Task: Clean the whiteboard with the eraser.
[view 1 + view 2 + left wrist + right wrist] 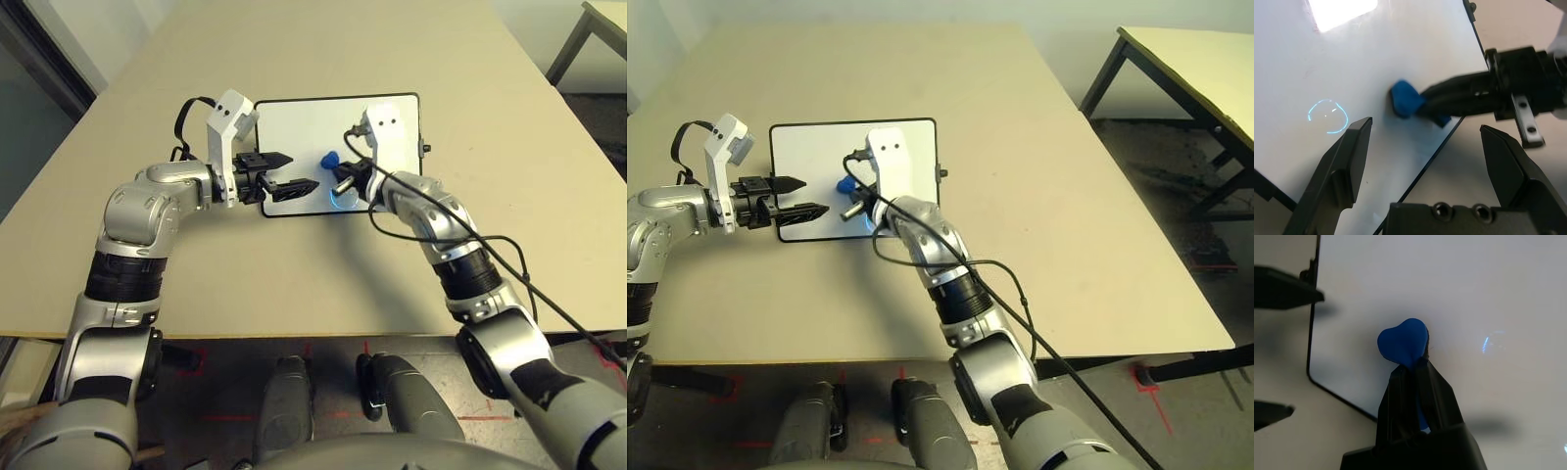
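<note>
- Your right hand (1415, 363) pinches the eraser (1403, 341) over the whiteboard (294, 127), upper centre of the head view.
- Your left hand (294, 171) gapes wide at the board's left edge.
- Faint blue drawing (1327, 116) sits beside the eraser.

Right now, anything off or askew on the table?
Nothing stands out. The whiteboard lies flat and square on the table, a faint blue drawing on it. The right gripper pinches the eraser; the left gripper hangs open.
</note>
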